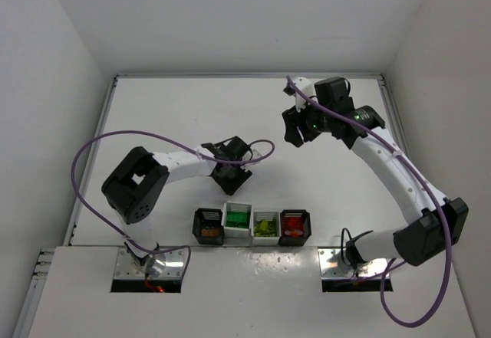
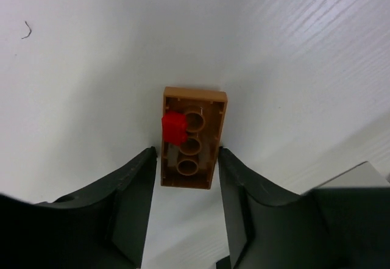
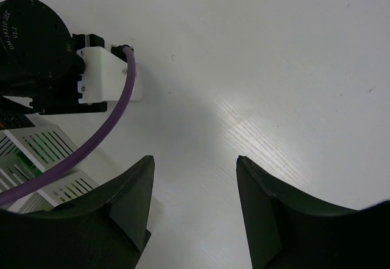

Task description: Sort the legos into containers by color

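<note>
Nearest you, four bins (image 1: 252, 229) sit side by side in a row on the table (image 1: 153, 108). The left black bin (image 1: 196, 227) holds brown bricks, the left white bin (image 1: 237, 204) dark green ones, the right white bin (image 1: 265, 214) yellow-green ones, and the right black bin (image 1: 308, 227) red ones.

Just beyond the row, your left gripper (image 2: 187, 159) points down at the table. Its fingers (image 2: 137, 190) flank the near end of a brown brick (image 2: 195, 136). The brick shows its hollow underside, and a tiny red piece (image 2: 173, 127) is stuck at its left edge. The jaws stand about a brick's width apart, close to its sides. You cannot tell whether they actually pinch it.

Farther off to the right, your right gripper (image 3: 195, 171) hangs over the table. Its jaws are spread wide, with bare table showing between them.
</note>
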`<control>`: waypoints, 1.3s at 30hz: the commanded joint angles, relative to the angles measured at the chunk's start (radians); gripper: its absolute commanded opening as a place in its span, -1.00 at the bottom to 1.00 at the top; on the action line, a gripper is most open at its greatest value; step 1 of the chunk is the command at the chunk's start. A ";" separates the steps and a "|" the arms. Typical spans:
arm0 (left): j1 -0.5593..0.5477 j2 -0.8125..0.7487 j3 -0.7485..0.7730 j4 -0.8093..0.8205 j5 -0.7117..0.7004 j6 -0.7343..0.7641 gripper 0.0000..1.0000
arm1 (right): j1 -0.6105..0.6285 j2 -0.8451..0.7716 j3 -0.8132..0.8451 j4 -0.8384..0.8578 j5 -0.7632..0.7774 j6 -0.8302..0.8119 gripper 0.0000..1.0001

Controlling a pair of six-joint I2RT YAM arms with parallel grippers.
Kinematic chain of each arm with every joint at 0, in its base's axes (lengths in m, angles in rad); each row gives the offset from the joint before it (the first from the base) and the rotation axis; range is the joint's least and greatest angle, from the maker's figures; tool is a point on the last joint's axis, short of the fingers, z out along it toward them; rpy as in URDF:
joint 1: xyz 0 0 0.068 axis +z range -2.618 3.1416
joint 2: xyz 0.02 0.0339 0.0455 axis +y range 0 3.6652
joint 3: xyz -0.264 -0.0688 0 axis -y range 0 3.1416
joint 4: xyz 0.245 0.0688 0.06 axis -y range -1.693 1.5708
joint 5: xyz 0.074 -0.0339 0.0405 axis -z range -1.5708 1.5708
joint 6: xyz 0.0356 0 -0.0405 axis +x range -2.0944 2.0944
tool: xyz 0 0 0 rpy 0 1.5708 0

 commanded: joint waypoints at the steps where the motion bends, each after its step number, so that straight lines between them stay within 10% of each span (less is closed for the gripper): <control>1: -0.011 0.028 0.018 0.012 -0.017 0.003 -0.01 | -0.006 -0.036 -0.001 0.034 -0.016 0.016 0.14; 8: -0.011 -0.003 0.027 0.012 -0.108 0.046 -0.46 | -0.016 -0.045 -0.012 0.043 -0.035 0.016 0.14; 23: -0.040 -0.349 0.039 0.055 0.072 0.319 -0.46 | -0.025 -0.056 -0.021 0.052 -0.044 0.016 0.14; 39: -0.227 0.114 0.185 0.032 -0.819 0.454 -0.51 | -0.034 -0.076 -0.030 0.052 -0.009 0.016 0.14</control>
